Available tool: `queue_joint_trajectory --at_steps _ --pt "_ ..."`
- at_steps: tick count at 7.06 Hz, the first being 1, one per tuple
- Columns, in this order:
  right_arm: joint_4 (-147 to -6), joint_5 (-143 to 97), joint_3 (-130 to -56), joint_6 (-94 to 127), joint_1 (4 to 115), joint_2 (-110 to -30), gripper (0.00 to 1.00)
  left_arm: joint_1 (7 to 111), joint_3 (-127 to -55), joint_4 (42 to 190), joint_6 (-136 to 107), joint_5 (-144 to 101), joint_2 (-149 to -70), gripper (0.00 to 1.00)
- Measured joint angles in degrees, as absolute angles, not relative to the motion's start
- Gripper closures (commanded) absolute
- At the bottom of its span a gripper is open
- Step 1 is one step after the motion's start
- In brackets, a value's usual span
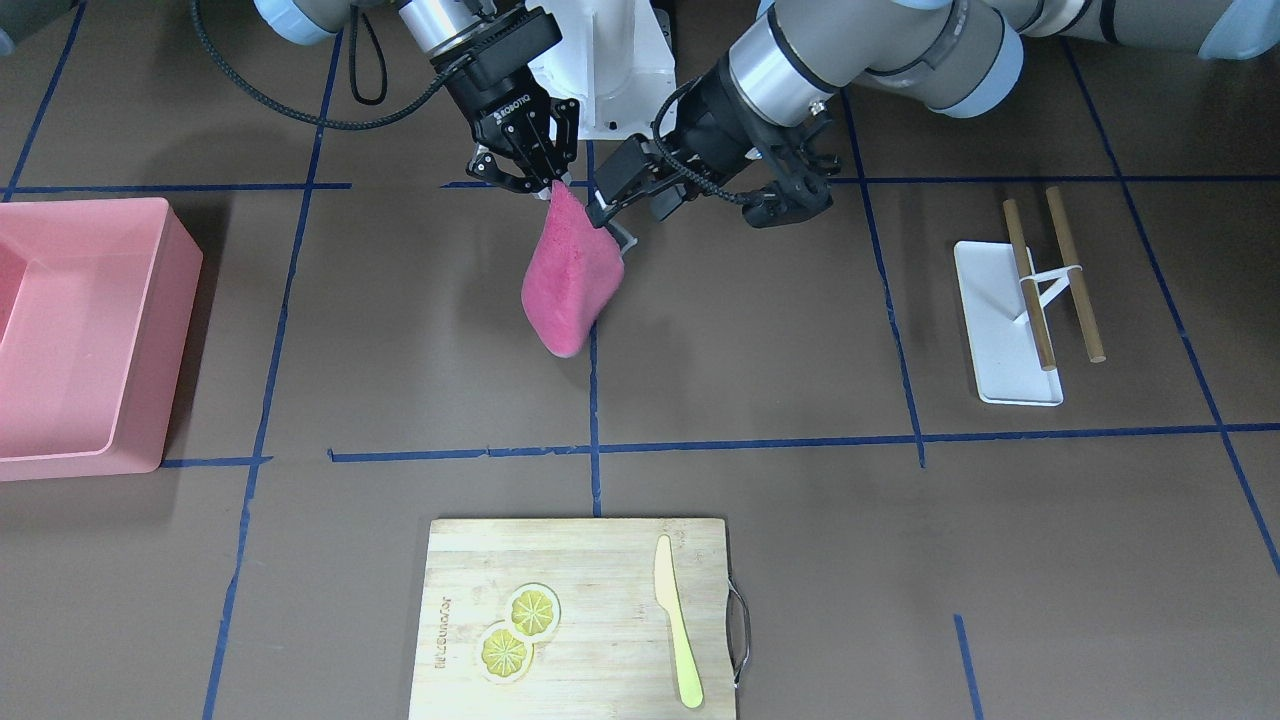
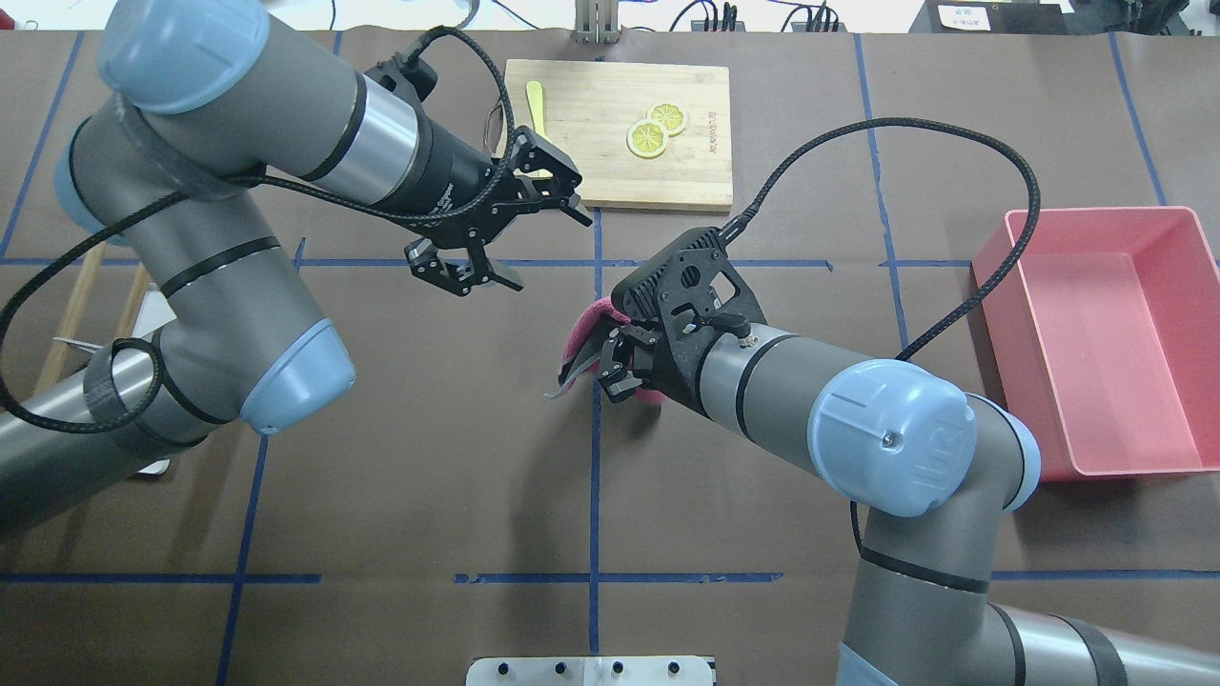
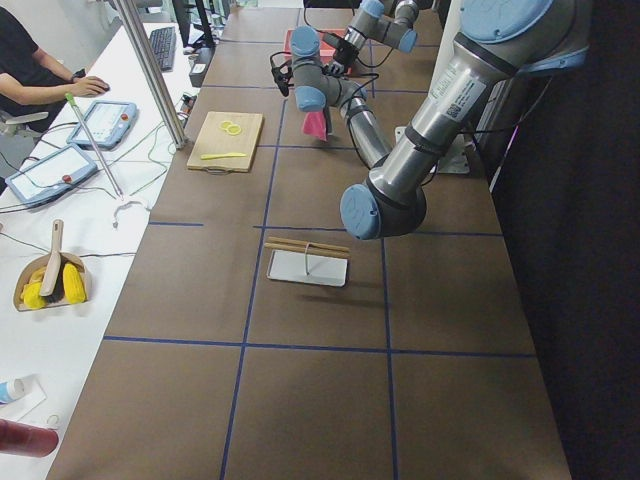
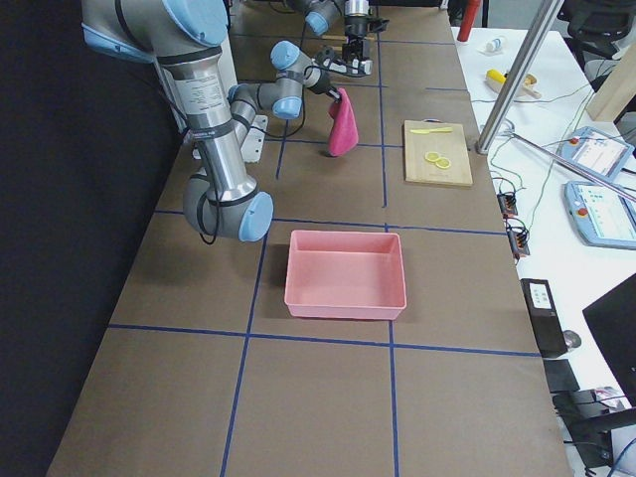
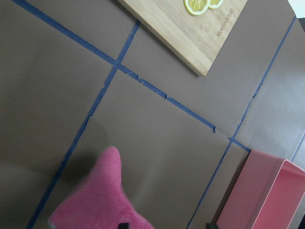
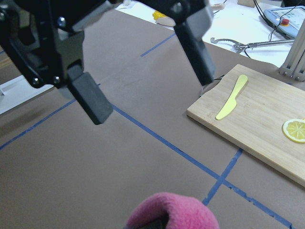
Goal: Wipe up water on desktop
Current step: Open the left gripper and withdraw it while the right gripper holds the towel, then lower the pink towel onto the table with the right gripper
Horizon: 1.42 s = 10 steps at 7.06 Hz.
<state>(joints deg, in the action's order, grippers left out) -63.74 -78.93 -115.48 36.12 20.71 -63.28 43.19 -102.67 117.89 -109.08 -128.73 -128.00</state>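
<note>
Hanging pink cloth (image 1: 565, 280): pinched by one upper corner and draped in a soft teardrop over the central tape line; fleecy, thick, limp. Cannot tell whether the lower tip touches down.
Right gripper (image 1: 540, 182): jaws clamped on that upper corner; slim black fingers, narrow bite.
Left gripper (image 1: 690, 212): jaws spread wide, holding nothing, just beside the cloth's upper edge. One finger (image 1: 608, 200) close against the fabric in the front-facing view, contact uncertain.
Desktop (image 1: 760, 330): flat, matte brown, cut into large rectangles by thin dark-blue tape. No wet patch to be made out in any view.
Slip risk: probably the main one; a shallow corner pinch, likely to give way under drag during a pressed sweep.
Bunching risk: limp fabric held at a single point, apt to roll into a wad and smear rather than soak.
Clash risk: both grippers crowded over one spot, so possible finger contact or a snag on the open jaws.
Aim risk: with no spill visible, an easy miss.
Tape risk: raised edges, liable to catch and lift under rubbing.
Cutting board (image 1: 580, 560): smooth bamboo rectangle with a wire handle, carrying a pale yellow knife (image 1: 677, 620) and two lemon slices (image 1: 520, 628); well apart from the cloth.
Pink bin (image 1: 150, 330): rigid, glossy open box on the robot's right.
White base (image 1: 990, 320): flat plate with two brown rods, on the robot's left.
</note>
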Motion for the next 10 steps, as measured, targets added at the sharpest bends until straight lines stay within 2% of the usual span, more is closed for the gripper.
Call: queue_joint_trajectory --at_steps 2,5,10 --pt "-67.36 -78.98 -117.91 36.12 20.78 -63.18 1.0 45.39 -103.91 117.81 -109.07 -130.5 -127.06 0.0" --pt "-84.56 -79.15 -125.57 41.47 20.54 -62.6 1.0 57.86 -105.37 117.71 -105.4 -141.05 -123.3 0.0" --pt "-96.73 -80.42 -126.39 54.87 20.69 -62.11 1.0 70.26 -109.21 114.6 -81.34 -138.09 -113.12 0.0"
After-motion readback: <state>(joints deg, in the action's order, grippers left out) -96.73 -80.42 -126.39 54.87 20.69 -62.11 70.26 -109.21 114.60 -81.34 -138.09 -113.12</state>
